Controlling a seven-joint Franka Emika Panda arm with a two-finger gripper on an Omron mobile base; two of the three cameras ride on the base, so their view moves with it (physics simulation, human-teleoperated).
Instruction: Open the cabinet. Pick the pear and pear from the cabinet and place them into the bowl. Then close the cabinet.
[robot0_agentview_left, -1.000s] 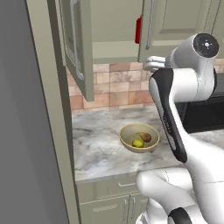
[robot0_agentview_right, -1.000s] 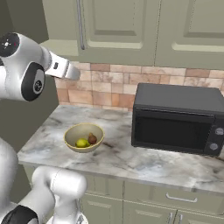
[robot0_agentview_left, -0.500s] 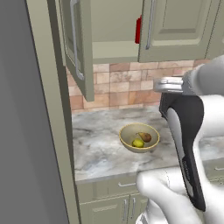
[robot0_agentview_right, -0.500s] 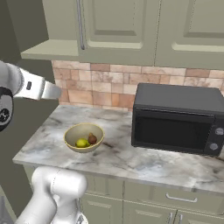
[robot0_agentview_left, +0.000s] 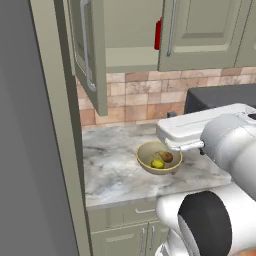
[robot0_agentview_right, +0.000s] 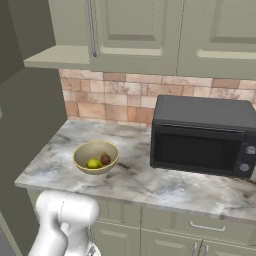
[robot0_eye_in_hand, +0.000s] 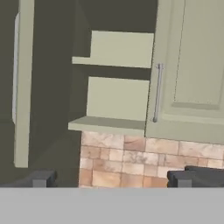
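The cabinet (robot0_eye_in_hand: 118, 94) is the item under service: its left door (robot0_agentview_left: 90, 55) stands swung out, its right door (robot0_eye_in_hand: 190, 65) is flush, and the shelves visible in the hand view are bare.

Jaws: released, standing wide, with nothing between the two dark finger tips. The gripper (robot0_eye_in_hand: 113, 177) faces the open compartment from in front of and slightly below its bottom shelf, with the tiled backsplash (robot0_eye_in_hand: 131, 157) directly ahead.

Fruit: the bowl (robot0_agentview_right: 96, 157) sits on the countertop (robot0_agentview_right: 145, 180), toward its left end and nearer the front edge than the backsplash, well apart from the microwave (robot0_agentview_right: 202, 135). It holds a yellow-green pear (robot0_agentview_right: 93, 163) and a browner one (robot0_agentview_right: 105, 159), touching each other.

Step in hand: judged from this layout, closing remains (the open door is the only outstanding item).

Next move: bring the gripper to the outer face of the left door, beside its long bar handle (robot0_agentview_left: 86, 47), and push it shut. The swing path should stay above the bowl.
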